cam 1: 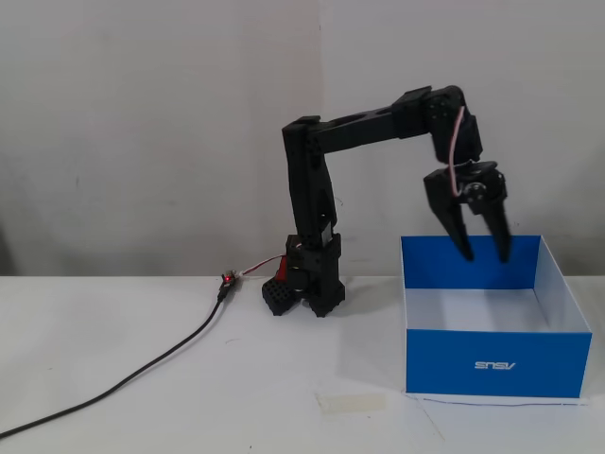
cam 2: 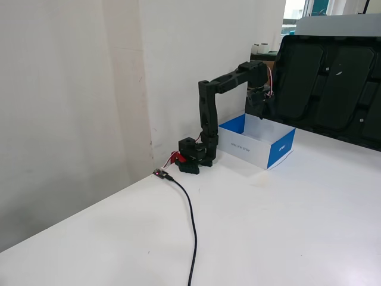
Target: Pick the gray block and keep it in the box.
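The blue box (cam 1: 492, 364) stands open on the white table at the right, white inside, with a small white logo on its front. It also shows in a fixed view (cam 2: 280, 150). My gripper (cam 1: 486, 255) hangs over the box's back part, fingers pointing down, open and empty. In the other fixed view the gripper (cam 2: 257, 110) is dark and hard to read. No gray block shows in the visible part of the box's inside. A small dark grid-patterned piece (cam 1: 276, 296) sits against the arm's base; I cannot tell whether it is the block.
The arm's base (cam 1: 317, 279) stands by the wall, left of the box. A black cable (cam 1: 142, 371) runs from it across the table to the front left. A strip of tape (cam 1: 352, 402) lies in front. Large black trays (cam 2: 333, 77) lean behind the box.
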Robot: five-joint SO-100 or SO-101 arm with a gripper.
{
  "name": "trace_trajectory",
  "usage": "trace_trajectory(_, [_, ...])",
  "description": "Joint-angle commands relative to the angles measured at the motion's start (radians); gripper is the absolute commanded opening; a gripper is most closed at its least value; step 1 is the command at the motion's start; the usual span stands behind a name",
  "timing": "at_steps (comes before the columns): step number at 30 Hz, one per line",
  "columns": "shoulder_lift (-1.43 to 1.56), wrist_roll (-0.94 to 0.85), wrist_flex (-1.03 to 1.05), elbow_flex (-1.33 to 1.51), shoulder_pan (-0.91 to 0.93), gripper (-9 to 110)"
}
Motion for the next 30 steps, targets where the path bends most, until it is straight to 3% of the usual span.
trace_trajectory(1, [0.169,-0.075,-0.005,0.046,0.109,9])
trace_trajectory(17, [0.407,-0.290,-0.152,0.319,0.850,4])
trace_trajectory(30, [0.618,-0.273,-0.445,0.713,1.103,3])
